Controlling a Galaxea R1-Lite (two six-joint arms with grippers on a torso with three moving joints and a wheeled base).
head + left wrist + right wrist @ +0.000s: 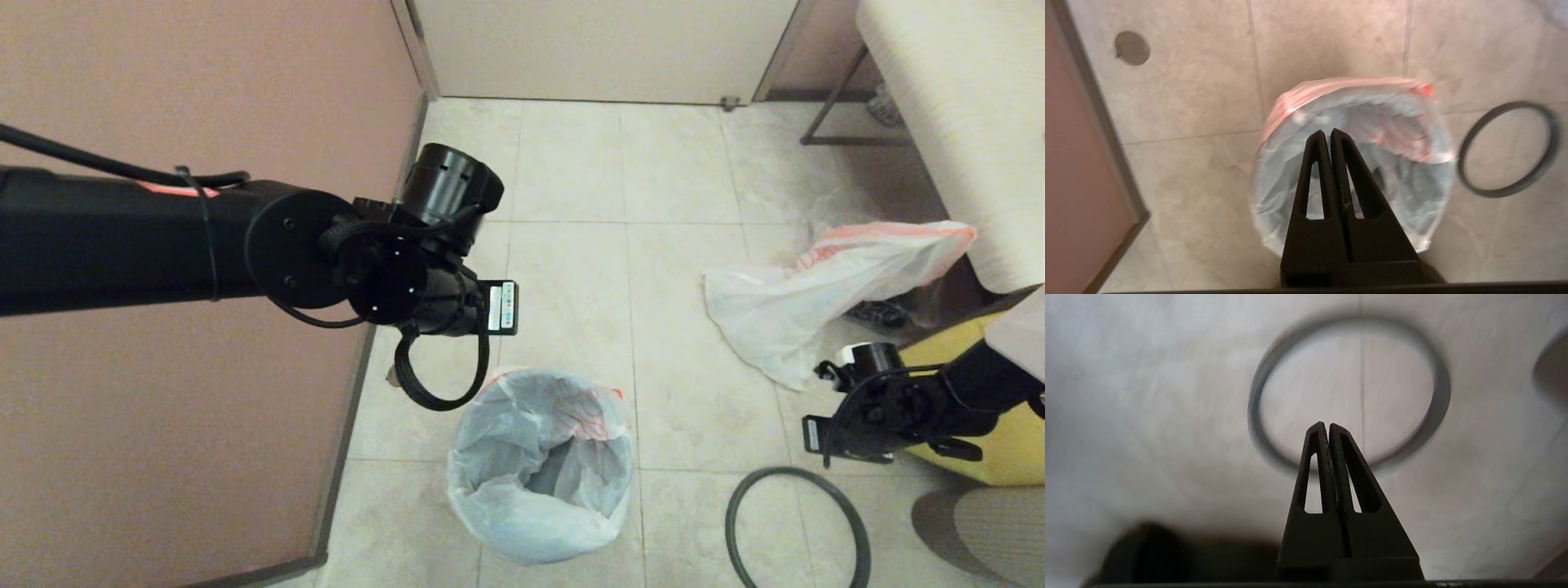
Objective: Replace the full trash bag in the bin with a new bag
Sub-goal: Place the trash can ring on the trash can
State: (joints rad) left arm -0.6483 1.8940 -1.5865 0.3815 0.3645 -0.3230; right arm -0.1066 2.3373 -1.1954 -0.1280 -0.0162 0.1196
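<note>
Two grippers show, both with jaws pressed together and nothing between them. At the left, by the pinkish partition wall (204, 90), the left arm reaches over the floor and carries a white label (503, 305) with small coloured print too fine to read; its left gripper (1327, 132) hangs shut above the bin (540, 465), touching nothing. A translucent white bag (490, 498) with an orange-pink mouth band lines the bin's open top; its red print (575, 408) cannot be read. Right of the bin the grey rim ring (796, 523) lies flat on the tiled floor, apart from it. The right gripper (1327, 425) hovers shut over this ring, clear of it. Farther right and back, a second white bag (816, 294), banded orange-pink, lies slumped beside the yellow fabric bag (1008, 433)
</note>
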